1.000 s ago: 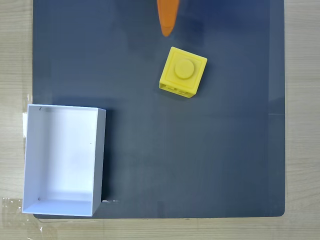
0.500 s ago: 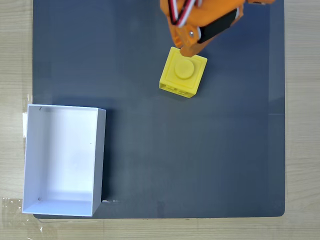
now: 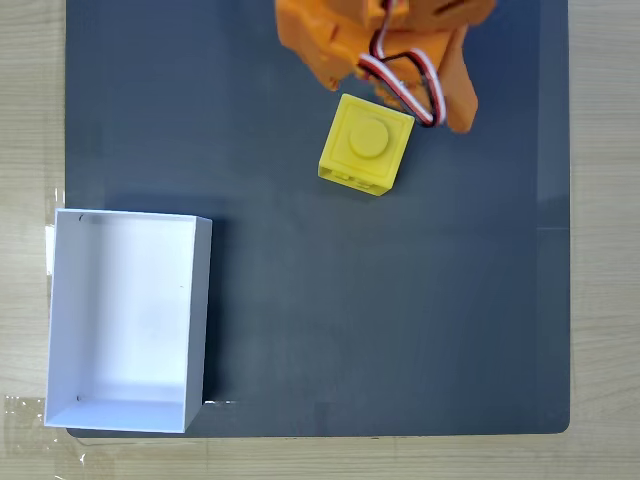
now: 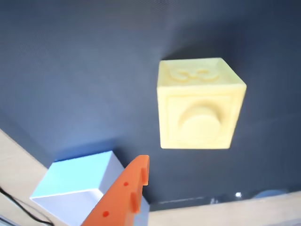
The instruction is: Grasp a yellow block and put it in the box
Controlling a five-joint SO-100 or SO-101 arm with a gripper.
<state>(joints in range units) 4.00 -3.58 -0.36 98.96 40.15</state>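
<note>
The yellow block (image 3: 366, 144) lies stud up on the dark mat, right of centre near the top of the fixed view. My orange gripper (image 3: 398, 102) hangs just above the block's far edge, open and empty. One finger tip is at the block's upper left corner and the other is off its upper right corner. The white box (image 3: 200, 310) stands open-topped at the lower left, well apart from the block. In the wrist view the yellow block (image 4: 200, 106) is at centre right, one orange finger (image 4: 134, 181) rises from the bottom, and a corner of the box (image 4: 80, 181) shows at lower left.
The dark mat (image 3: 400, 320) covers most of the light wooden table (image 3: 605, 240), whose bare strips run along the left, right and bottom edges. Red, white and black wires (image 3: 410, 85) loop off the gripper above the block. Open mat lies between block and box.
The gripper has come down from the top edge to the block's far side and spread wider. One second ago only an orange tip showed. Block and box have not moved.
</note>
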